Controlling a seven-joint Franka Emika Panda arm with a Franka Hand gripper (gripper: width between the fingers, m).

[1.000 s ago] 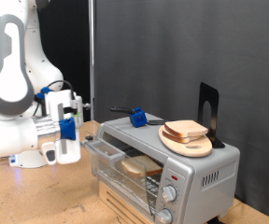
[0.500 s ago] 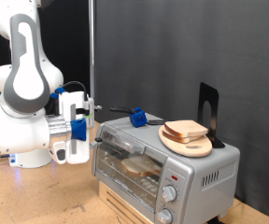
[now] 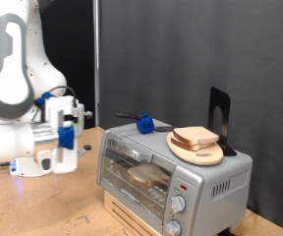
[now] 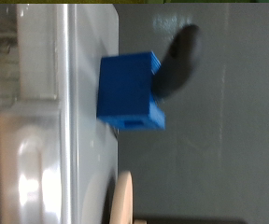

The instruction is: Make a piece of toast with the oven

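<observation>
3 slices of bread show in the exterior view. 1 piece of toast (image 3: 144, 177) lies on the wire rack inside the oven (image 3: 171, 174), seen through the glass of its door, which stands shut. The other 2 slices rest stacked on a round wooden plate (image 3: 197, 151) on the oven's top, near its right edge, with a blue block (image 3: 144, 124) near the top's back left corner. The gripper (image 3: 66, 138) hangs near the oven's left side, apart from the door; its jaws are open, and nothing shows between them. Loading looks done; the 2 knobs (image 3: 180, 205) sit untouched by the gripper.

The wrist view shows the blue block (image 4: 130, 91) on the oven's top (image 4: 41, 112) and the plate's edge (image 4: 124, 197), no fingers.
</observation>
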